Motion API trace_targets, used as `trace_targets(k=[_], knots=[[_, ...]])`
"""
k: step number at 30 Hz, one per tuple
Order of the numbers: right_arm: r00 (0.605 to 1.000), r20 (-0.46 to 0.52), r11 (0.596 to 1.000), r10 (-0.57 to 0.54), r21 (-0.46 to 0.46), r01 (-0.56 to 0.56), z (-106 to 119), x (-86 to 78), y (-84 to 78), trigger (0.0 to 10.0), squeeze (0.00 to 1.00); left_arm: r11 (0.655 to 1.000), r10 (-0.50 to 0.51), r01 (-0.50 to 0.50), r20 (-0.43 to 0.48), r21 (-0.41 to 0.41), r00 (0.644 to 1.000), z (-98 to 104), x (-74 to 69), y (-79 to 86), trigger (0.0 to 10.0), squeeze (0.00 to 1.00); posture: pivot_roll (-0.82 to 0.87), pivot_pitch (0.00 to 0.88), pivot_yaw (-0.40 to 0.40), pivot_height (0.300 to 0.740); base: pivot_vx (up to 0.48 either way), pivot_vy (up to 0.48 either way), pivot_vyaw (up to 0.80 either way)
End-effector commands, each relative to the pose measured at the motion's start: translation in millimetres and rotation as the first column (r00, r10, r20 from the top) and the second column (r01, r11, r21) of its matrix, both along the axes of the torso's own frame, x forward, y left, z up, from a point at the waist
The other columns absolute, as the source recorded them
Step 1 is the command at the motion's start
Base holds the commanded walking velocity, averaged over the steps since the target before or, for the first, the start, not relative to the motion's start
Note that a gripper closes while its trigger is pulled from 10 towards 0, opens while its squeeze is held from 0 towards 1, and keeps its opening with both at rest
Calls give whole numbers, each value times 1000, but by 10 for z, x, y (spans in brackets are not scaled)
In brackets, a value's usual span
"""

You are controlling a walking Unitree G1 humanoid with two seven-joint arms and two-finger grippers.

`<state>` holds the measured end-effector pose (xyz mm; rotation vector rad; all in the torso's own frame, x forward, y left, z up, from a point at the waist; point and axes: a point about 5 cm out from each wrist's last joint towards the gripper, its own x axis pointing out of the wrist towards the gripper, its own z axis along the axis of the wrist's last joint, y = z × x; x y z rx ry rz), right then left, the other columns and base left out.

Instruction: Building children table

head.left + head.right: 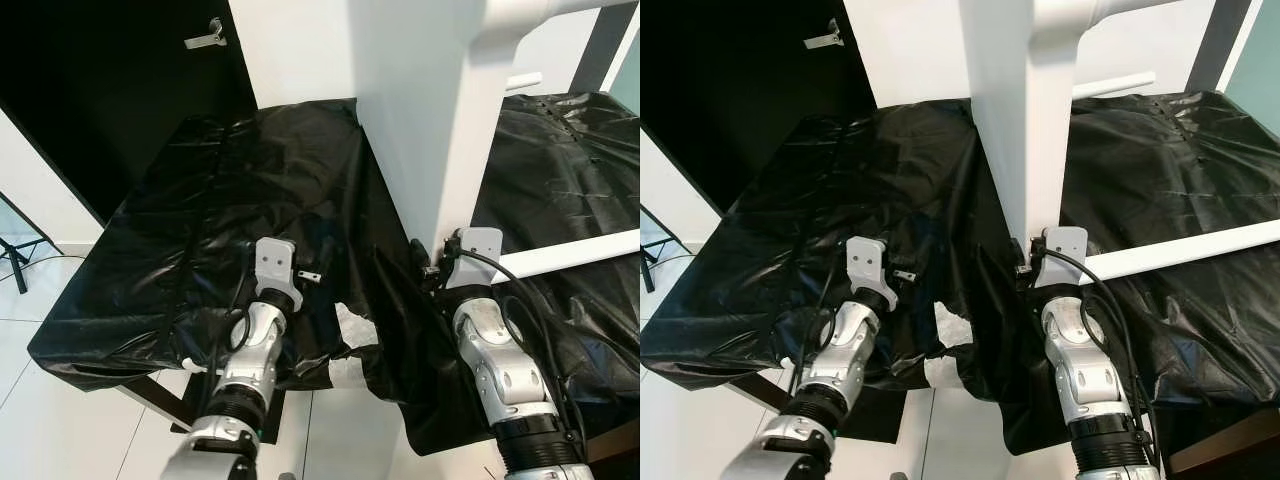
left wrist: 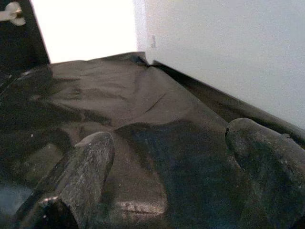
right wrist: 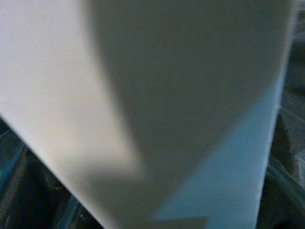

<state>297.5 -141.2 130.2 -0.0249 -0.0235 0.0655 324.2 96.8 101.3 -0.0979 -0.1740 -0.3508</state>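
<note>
Indoor room, home-like, set up as a makeshift assembly spot. In front of me a work surface draped in crinkled black plastic sheeting [image 1: 220,200], patched with tape at the near edge. Pale tiled floor [image 1: 40,430] below. White wall [image 1: 300,50] behind, next to a black door with a metal lever handle [image 1: 207,38]. White painted furniture parts [image 1: 1015,110] stand on the sheeting.

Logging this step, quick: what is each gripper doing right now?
Left gripper: open, empty, over the black plastic sheet.
Right gripper: at the white table panel; fingers cannot be told.
</note>
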Motion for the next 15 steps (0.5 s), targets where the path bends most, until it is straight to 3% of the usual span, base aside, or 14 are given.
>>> trace_targets(k=[1,3,4,5,6,7,8,9,12,15], knots=[[999,-32,1000,-4,-3,4,-70,18,23,10000,0,987,146,-146,-9,-68,989,-11,-19,109,10000,0,37,0,106,740,0,0,0],[999,-32,1000,-15,-26,14,-76,42,31,10000,0,993,24,-21,21,-118,1000,34,-89,16,10000,0,47,0,102,740,0,0,0],[1000,-28,1000,-15,-28,14,-75,49,33,10000,675,992,-4,8,26,-128,1000,38,-112,-2,10000,0,51,0,102,740,0,0,0],[1000,-19,1000,-14,-22,14,-64,62,36,10000,1000,992,-5,7,21,-124,1000,12,-125,4,10000,0,55,0,101,740,0,0,0],[1000,-13,1000,-15,-22,15,-52,67,38,10000,1000,992,-1,3,20,-123,1000,10,-123,5,10000,0,56,0,100,740,0,0,0],[1000,13,1000,-7,-11,8,-12,62,53,10000,294,992,0,2,21,-125,1000,17,-117,-3,10000,0,56,0,101,740,0,0,0],[1000,18,1000,-5,-7,5,-5,60,57,10000,294,992,0,3,22,-126,1000,19,-116,-5,10000,0,56,0,101,740,0,0,0],[999,33,1000,-12,-1,12,7,20,44,10000,0,993,-6,10,29,-121,1000,27,-119,-20,10000,0,54,0,102,740,0,0,0],[989,111,995,-98,-11,100,66,-162,-95,10000,0,991,-22,28,45,-134,999,86,-143,-28,10000,0,44,0,110,740,0,0,0],[994,105,997,26,65,-33,75,-324,-91,10000,0,991,-29,34,38,-129,999,73,-152,-30,10000,0,34,0,117,740,0,0,0]])
